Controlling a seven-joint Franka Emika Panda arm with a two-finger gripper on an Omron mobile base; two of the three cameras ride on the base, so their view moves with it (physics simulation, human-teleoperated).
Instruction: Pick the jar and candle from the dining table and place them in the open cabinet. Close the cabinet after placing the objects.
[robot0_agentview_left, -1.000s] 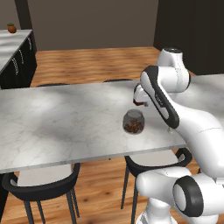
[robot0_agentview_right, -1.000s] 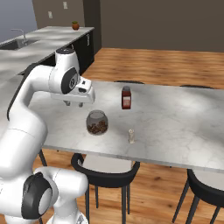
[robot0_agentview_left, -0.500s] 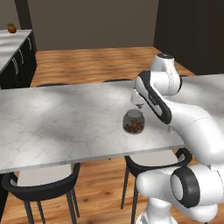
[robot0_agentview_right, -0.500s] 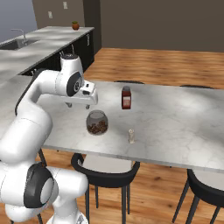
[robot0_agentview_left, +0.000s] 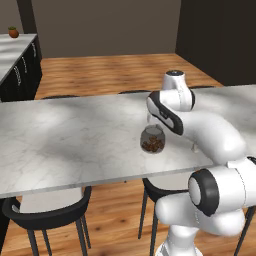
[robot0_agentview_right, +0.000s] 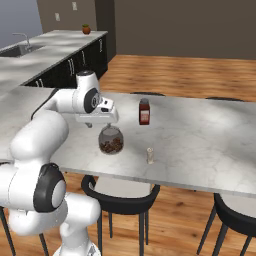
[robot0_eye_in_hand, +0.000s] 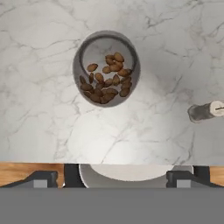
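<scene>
The jar stands upright on the marble dining table near its front edge, clear glass with brown chunks inside. My gripper hangs open just above it and slightly toward the near edge, holding nothing. In the hand view its fingertips rise at the bottom over the table edge, with the jar higher in the picture. In the left base view my arm covers most of the gripper above the jar. The slim pale candle on its small grey holder stands to the jar's right. The cabinet is out of view.
A small red-brown bottle stands behind the jar and to its right. Black chairs with pale seats are tucked under the near table edge. A marble counter with black drawer fronts runs along the far left.
The jaws have stayed wide open. The arm has reached forward and lowered the hand closer over the jar. Jar, candle and bottle have not moved.
</scene>
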